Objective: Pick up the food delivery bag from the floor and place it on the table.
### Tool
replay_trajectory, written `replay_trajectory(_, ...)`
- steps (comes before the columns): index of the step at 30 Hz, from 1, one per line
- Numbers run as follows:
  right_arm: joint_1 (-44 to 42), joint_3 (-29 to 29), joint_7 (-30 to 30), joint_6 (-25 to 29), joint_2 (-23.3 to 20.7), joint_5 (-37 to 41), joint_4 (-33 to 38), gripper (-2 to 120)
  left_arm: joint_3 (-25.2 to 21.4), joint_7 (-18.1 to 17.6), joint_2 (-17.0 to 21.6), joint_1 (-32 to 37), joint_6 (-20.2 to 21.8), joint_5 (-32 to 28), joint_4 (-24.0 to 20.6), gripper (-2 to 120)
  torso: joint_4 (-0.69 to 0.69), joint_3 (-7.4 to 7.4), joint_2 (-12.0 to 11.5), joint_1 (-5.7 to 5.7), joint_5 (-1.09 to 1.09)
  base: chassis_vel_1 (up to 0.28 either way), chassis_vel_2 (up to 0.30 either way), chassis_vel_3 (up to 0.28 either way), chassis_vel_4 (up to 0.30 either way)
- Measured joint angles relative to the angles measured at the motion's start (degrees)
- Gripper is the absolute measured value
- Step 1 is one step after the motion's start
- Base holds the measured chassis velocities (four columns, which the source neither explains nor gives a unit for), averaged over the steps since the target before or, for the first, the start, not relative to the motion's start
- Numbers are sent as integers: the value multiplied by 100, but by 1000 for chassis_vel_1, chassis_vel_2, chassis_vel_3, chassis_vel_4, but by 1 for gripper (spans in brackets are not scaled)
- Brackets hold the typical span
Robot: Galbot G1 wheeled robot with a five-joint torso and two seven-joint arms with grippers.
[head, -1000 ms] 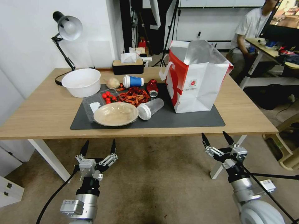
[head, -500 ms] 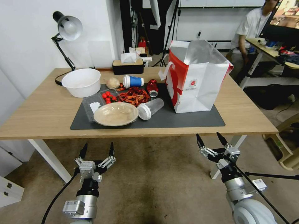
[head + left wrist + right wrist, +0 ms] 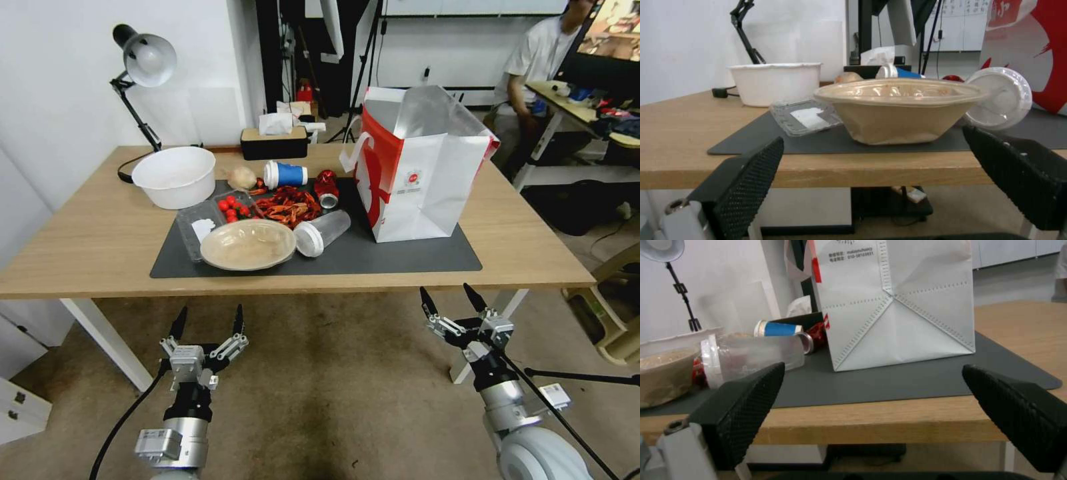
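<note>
— Where is the food delivery bag (image 3: pixel 417 167)?

— Standing upright on the table (image 3: pixel 87 233), right of centre in the head frame, base on the right half of the dark grey mat (image 3: pixel 400 257). Open at the top, silver lining showing, red panel and white strap handle facing frame left, white panel with the small round logo facing the camera. Clear of the floor (image 3: pixel 333 387) altogether.

— And the left gripper (image 3: pixel 208 318)?

— Lower left of the head frame, below the table's front edge, over the carpet. Fingers spread wide, pointing up toward the tabletop, nothing between them. In the left wrist view the two black pads (image 3: pixel 751 180) sit at the bottom corners, with the tan paper bowl (image 3: pixel 900 108) straight beyond the gap, on the mat.

— Right gripper (image 3: pixel 453 300)?

— Lower right of the head frame, likewise below the table edge, beside the white table leg (image 3: pixel 487 340). Also spread wide and holding nothing. From the right wrist view, the bag's white folded side fills upper centre, well apart from the pads.

— Anything else on the table?

— Left of the bag, on the mat: clear plastic cup (image 3: pixel 322 232) lying on its side, red can (image 3: pixel 326 187), blue-banded cup (image 3: pixel 285 175) tipped over, pile of red crayfish (image 3: pixel 288 205), clear tray with cherry tomatoes (image 3: pixel 233 207). Off the mat, upper left: white bowl (image 3: pixel 175 176) and the desk lamp (image 3: pixel 143 73). Black tissue box (image 3: pixel 274 140) at the far edge.
</note>
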Motion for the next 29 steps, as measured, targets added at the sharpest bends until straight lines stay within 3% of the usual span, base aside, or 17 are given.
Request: replay_trajectory(29,1,7,7,-1,-6,9,8,100,0,1,0,2,16,-7,-12,100,0,0,0,0,0,0,0,0,0)
